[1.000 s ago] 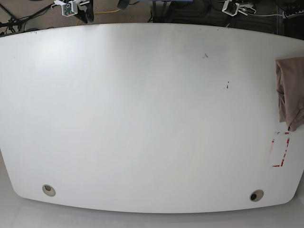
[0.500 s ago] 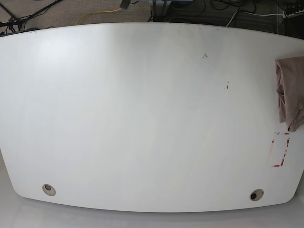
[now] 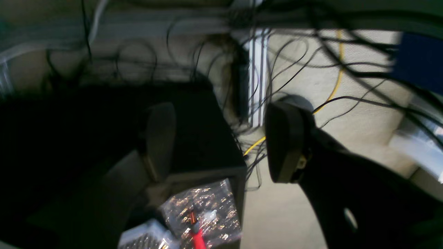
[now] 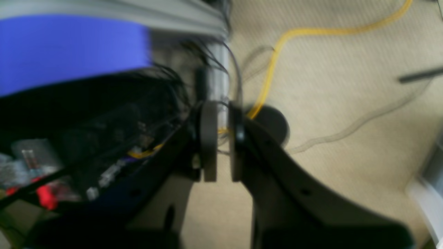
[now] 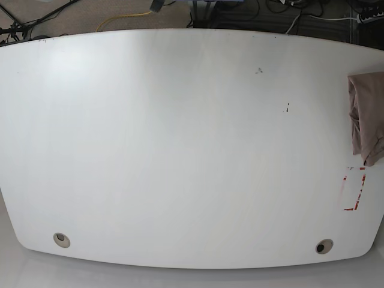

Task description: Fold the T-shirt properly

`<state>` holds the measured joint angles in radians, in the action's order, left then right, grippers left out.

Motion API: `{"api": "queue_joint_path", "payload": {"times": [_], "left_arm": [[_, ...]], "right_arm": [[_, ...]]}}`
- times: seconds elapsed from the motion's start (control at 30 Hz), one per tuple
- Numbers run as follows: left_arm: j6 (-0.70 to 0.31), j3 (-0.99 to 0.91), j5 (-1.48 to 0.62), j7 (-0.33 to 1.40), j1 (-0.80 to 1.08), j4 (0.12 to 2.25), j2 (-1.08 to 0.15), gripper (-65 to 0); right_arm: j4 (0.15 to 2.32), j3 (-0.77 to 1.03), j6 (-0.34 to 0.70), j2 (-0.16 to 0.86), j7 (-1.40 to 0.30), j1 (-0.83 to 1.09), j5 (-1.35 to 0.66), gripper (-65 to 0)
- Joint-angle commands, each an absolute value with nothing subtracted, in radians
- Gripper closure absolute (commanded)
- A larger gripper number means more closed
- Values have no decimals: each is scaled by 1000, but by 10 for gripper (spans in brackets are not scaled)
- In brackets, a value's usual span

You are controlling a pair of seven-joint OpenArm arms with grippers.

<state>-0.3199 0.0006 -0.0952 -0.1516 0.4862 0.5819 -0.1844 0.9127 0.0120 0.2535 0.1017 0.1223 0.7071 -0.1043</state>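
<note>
Lying at the far right edge of the base view: one T-shirt, mauve-brown, partly cut off by the frame, bunched and creased on the white worktop.
Handling: it looked soft, thin and light; it would likely sag and slide easily on the smooth surface, so a pinch near a hem, shoulder or sleeve edge seemed the best hold.
Shirt count: one.
Worktop marks: one red dashed rectangle just below the shirt, two round holes near the front edge, one on the view's left, one on its right.
Left gripper: seen only from its wrist camera, jaws stood wide apart and empty, aimed at carpet and tangled cables off the worktop.
Right gripper: seen only from its wrist camera, jaws were narrow, almost together, holding nothing, above carpet with one yellow cable behind.
Arms in base view: none showed; both were well apart from the shirt.
Gripper count: two.
</note>
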Motion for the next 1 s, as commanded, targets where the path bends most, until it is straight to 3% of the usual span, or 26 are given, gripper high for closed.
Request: {"api": "queue_joint_path", "payload": {"times": [0.0, 0.23, 0.37, 0.53, 0.97], "left_arm": [[-321, -1, -99, -163, 433, 456, -180, -379], [-317, -1, -99, -162, 231, 166, -171, -379], [-237, -1, -99, -162, 153, 84, -157, -381], [-182, 47, -88, -91, 99, 54, -136, -382], [-171, 50, -93, -62, 64, 71, -107, -383]], "right_arm": [[803, 12, 255, 108, 150, 642, -110, -51], [628, 10, 251, 124, 143, 489, -110, -54], [541, 10, 249, 127, 84, 395, -110, -54], [483, 10, 249, 130, 42, 308, -110, -54], [478, 10, 249, 130, -1, 254, -110, -55]]}}
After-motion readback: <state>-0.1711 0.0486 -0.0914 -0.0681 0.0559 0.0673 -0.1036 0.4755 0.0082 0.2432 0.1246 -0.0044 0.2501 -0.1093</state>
